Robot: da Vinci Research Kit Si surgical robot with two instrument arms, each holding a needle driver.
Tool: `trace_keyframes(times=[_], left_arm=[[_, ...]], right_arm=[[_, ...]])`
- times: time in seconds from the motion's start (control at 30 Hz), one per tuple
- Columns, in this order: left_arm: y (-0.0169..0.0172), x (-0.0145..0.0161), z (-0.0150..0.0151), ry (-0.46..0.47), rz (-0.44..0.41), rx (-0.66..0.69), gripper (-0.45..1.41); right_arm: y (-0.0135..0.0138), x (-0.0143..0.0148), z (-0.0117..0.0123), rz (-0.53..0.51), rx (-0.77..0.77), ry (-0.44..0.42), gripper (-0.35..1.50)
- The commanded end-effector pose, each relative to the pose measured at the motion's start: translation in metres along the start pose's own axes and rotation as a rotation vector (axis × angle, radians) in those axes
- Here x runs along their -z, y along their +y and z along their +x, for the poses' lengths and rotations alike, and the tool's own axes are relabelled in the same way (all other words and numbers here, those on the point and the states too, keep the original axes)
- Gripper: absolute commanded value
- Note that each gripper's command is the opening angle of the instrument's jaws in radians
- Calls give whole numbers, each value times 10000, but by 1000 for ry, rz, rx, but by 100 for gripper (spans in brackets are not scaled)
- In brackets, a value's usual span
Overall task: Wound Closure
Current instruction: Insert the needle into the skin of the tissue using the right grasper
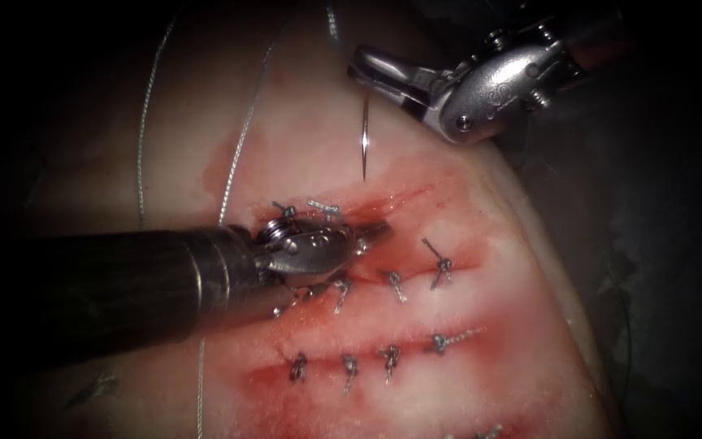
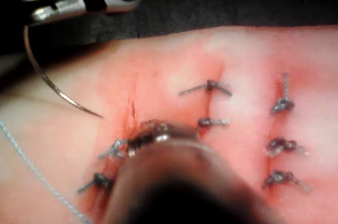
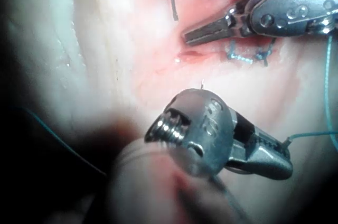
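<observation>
Left claw (image 1: 371, 236) closed, empty, on tissue (image 1: 489, 309); right claw (image 1: 367, 69) grips needle (image 1: 364, 134) above.

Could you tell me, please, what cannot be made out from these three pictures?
- Left wrist view: the left gripper is hidden by its own blurred shaft.
- Endoscope view: the thread runs behind the left tool's shaft; its course there is hidden.
- Right wrist view: the right gripper is shut on the needle near its tail, but the tool's body covers most of the curve.
- Endoscope view: whether the left gripper touches the tissue.
</observation>
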Motion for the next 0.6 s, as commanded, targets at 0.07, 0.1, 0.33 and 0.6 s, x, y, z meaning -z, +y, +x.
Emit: trace_keyframes(times=[0.07,0.1,0.33,0.6], left_arm=[[-2,-10,-3,-5,-1,1,-45],[-2,-10,-2,-2,1,1,-45],[-2,-11,0,6,-2,2,-45],[-1,-11,-2,6,-3,4,-45]], right_arm=[[6,-7,2,-3,-3,-20,-35],[6,-7,1,-4,-3,-21,-35],[11,-9,-8,7,-6,-39,-35],[9,-5,-8,-8,-16,-60,-35]])
